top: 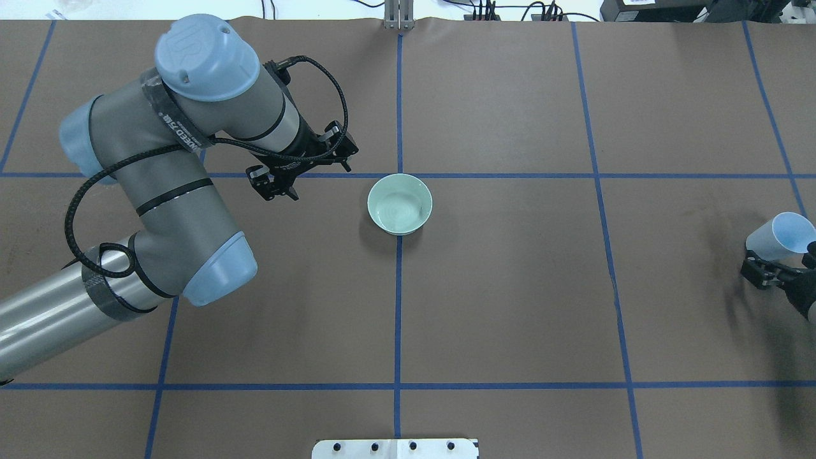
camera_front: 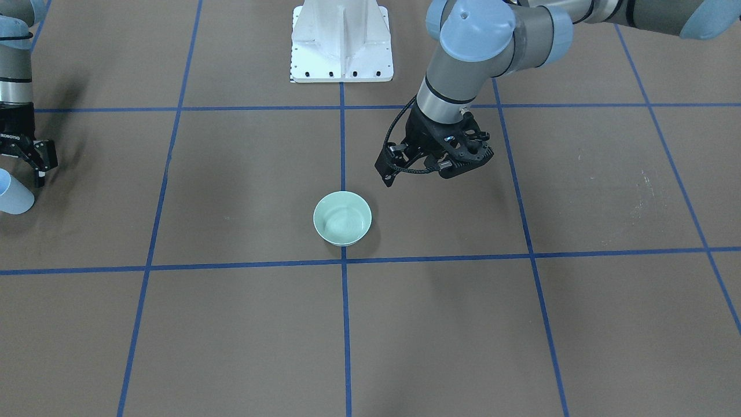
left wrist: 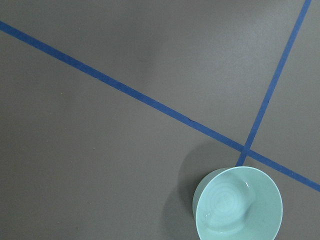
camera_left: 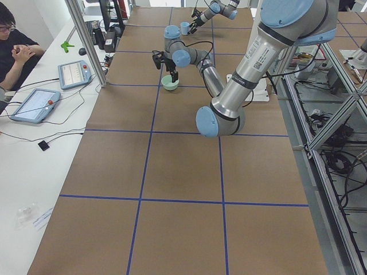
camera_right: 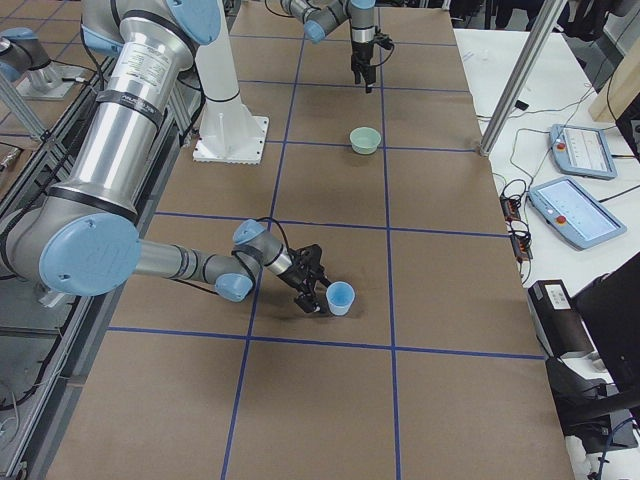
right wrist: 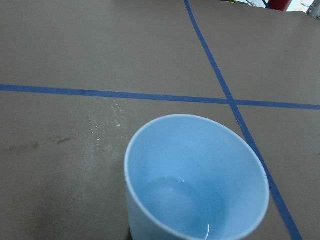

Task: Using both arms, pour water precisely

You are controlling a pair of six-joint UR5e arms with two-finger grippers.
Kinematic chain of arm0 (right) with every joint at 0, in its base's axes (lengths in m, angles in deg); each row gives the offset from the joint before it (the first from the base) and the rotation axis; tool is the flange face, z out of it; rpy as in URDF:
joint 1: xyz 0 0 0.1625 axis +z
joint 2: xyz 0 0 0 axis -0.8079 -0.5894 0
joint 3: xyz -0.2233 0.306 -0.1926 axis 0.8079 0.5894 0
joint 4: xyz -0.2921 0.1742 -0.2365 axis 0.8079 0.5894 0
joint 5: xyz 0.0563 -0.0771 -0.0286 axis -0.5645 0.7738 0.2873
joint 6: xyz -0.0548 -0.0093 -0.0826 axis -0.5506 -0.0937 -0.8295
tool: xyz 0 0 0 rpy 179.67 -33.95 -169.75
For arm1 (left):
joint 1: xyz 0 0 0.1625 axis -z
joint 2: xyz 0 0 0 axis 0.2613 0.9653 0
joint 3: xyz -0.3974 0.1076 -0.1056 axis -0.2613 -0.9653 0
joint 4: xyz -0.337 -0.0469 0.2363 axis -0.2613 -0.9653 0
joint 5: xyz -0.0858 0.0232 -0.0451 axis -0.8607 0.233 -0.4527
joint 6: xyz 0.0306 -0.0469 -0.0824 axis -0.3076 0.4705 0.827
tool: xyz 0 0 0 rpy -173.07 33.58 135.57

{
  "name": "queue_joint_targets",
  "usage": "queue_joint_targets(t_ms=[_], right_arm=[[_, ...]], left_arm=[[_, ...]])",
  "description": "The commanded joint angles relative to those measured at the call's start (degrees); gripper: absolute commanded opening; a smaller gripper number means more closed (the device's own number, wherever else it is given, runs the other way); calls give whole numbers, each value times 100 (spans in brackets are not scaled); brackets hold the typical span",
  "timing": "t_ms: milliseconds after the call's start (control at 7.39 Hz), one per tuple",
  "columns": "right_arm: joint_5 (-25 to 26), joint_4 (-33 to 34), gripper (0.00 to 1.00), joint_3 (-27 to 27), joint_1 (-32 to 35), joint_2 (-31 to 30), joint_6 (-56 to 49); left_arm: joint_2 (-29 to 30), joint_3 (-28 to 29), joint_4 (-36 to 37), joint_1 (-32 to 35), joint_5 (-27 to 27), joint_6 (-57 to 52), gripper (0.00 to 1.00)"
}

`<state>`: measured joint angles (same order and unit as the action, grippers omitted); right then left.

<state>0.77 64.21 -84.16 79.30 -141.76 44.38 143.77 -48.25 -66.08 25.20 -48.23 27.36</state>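
Observation:
A pale green bowl (camera_front: 342,218) (top: 400,204) stands where two blue tape lines cross, mid-table. My left gripper (camera_front: 460,162) (top: 299,169) hangs above the table a short way to the robot's left of the bowl. It points down, looks open and holds nothing. In the left wrist view the bowl (left wrist: 237,205) sits in the lower right corner. A light blue cup (top: 781,233) (camera_right: 340,298) stands at the far right with a little water (right wrist: 175,200) in its bottom. My right gripper (top: 765,268) is low at the cup, one finger (camera_front: 40,171) against its side. Whether it grips the cup I cannot tell.
The white bolted pedestal (camera_front: 341,43) stands at the robot's edge of the table. Small wet spots (right wrist: 102,127) mark the brown paper near the cup. A person (camera_left: 14,51) sits at a side table with tablets (camera_left: 71,73) beyond a metal post (camera_left: 86,40).

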Motion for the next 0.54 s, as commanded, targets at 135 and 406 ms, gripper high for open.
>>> queue_joint_targets(t_ms=[135, 406], right_arm=[[298, -21, 98, 33, 69, 116, 47], [438, -21, 98, 68, 69, 152, 83]], left_arm=[[0, 20, 0, 0, 0, 2, 100], [-35, 29, -9, 0, 0, -16, 100]])
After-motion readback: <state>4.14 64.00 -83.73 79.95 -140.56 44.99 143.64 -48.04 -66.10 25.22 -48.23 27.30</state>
